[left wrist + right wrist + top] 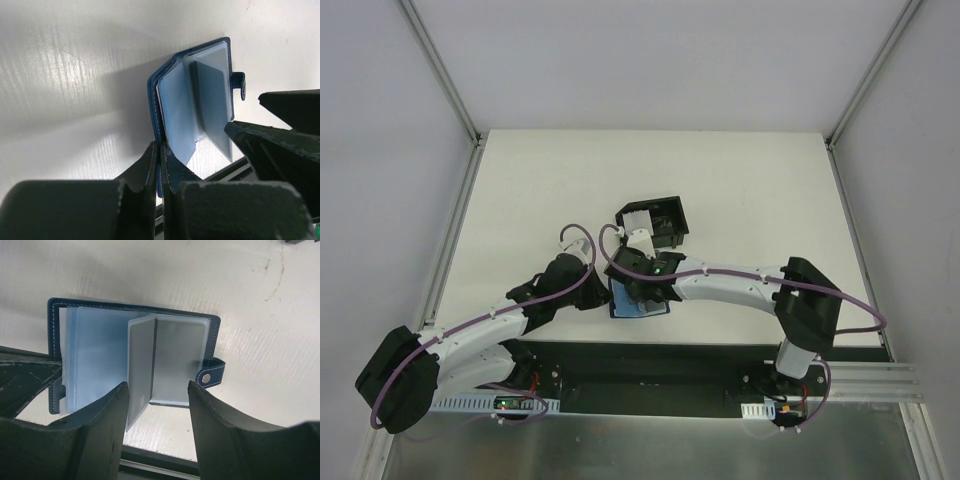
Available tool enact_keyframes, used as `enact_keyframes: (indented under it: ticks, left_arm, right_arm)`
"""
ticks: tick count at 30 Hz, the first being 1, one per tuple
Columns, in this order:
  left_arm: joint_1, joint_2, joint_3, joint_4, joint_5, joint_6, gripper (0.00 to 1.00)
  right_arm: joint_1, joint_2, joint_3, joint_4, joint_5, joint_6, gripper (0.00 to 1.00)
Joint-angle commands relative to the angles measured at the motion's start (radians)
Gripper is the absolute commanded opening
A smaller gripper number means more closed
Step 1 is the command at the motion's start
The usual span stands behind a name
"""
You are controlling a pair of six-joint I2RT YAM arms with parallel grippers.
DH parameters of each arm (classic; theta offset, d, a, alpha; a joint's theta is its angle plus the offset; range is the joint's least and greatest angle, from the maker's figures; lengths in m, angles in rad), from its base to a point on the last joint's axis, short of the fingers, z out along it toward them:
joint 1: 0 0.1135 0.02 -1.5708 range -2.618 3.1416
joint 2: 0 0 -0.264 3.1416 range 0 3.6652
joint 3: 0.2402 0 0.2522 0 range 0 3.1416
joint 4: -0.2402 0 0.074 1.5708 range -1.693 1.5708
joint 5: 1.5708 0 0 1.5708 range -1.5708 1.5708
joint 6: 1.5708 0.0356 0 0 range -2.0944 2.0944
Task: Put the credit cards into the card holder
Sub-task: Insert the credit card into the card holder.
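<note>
- Left gripper (160, 150), left wrist view: fingers clenched on the near edge of the card holder (192, 107), pinching its dark blue cover. No gap shows between them.
- Same view: the card holder's left cover seems to tilt up from the surface (75, 75). I cannot tell that from the right wrist view, where the holder looks laid out flat.
- Right gripper (157, 390), right wrist view: fingers released and well apart, straddling the near edge of the card holder with nothing clamped between them.
- A single clear sleeve leaf (141, 365) stands up from the holder's middle, between those fingers and close to the left-hand one. I cannot tell whether they touch.
- Only the right wrist view gives the full spread: pale blue sleeves on the holder's left half, greyer sleeves on the right, and a snap tab (209, 376) sticking out on the right side.
- I cannot make out a card inside any sleeve; the plastic is cloudy.
- Top view: both wrists crowd over the card holder, and only a blue patch shows at its near side. Neither finger state can be read from here.
- The near edge of the holder is partly hidden behind the fingers in both wrist views.
- Just beyond the card holder, top view only: black box (665, 222), open-topped and set askew.
- The credit cards (637, 217) show as a pale stack at the box's left side, too small to count.
</note>
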Motion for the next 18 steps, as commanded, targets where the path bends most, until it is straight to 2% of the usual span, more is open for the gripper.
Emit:
enact_keyframes:
  ticks: [1,18]
  left_arm:
    - [0.006,-0.008,-0.013,0.017,-0.026,-0.005,0.00]
    - [0.008,0.019,-0.013,0.001,-0.057,-0.022,0.00]
  right_arm:
    - [-0.012,-0.083,-0.046,-0.006,0.027,0.029,0.53]
    - [-0.071,-0.217,-0.215,0.052,0.007,0.066,0.52]
